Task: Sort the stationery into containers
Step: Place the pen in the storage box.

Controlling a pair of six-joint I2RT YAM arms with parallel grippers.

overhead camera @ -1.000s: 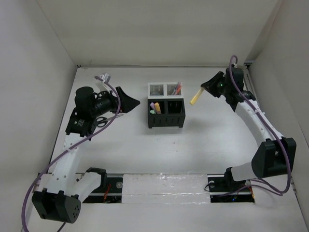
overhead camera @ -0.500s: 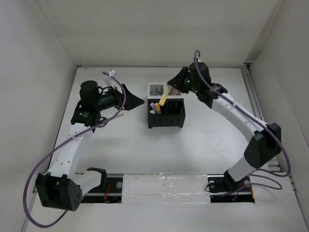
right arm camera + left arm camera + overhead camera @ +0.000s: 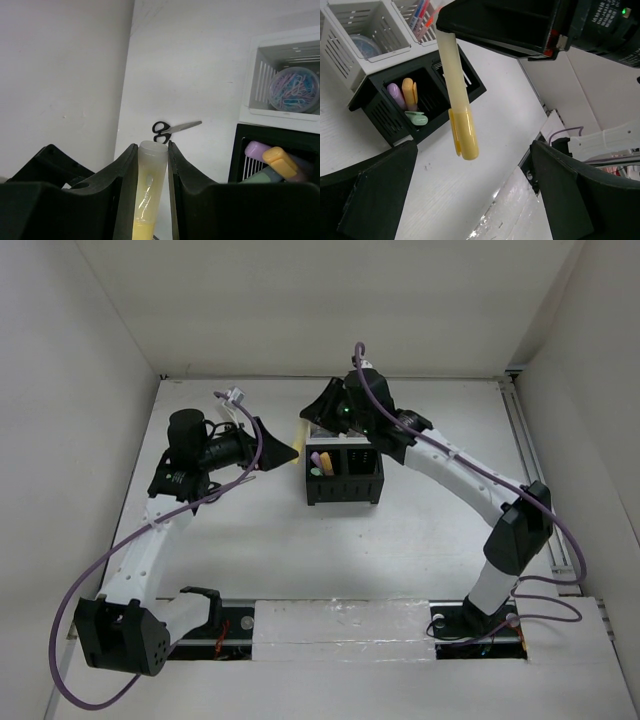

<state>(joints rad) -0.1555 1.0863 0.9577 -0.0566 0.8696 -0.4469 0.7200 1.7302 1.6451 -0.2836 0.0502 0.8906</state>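
My right gripper (image 3: 318, 422) is shut on a yellow marker (image 3: 297, 447), held upright just left of the containers (image 3: 346, 480). In the right wrist view the marker (image 3: 150, 170) sits between my shut fingers (image 3: 125, 175). My left gripper (image 3: 280, 447) is open and empty, right beside the marker. In the left wrist view the marker (image 3: 457, 105) hangs ahead of my left gripper (image 3: 470, 200). A black bin (image 3: 380, 115) holds purple, orange and green markers. A white bin (image 3: 395, 37) holds a tub of paper clips; the other (image 3: 410, 7) holds pens. Black-handled scissors (image 3: 175, 128) lie on the table.
White walls enclose the table (image 3: 400, 540) at the back and both sides. The arm bases and a taped rail (image 3: 340, 620) run along the near edge. A purple cable (image 3: 90, 590) loops beside the left arm.
My right arm has swung left with the yellow marker, from right of the containers across them to their left side, by my left gripper. The left arm shifted slightly.
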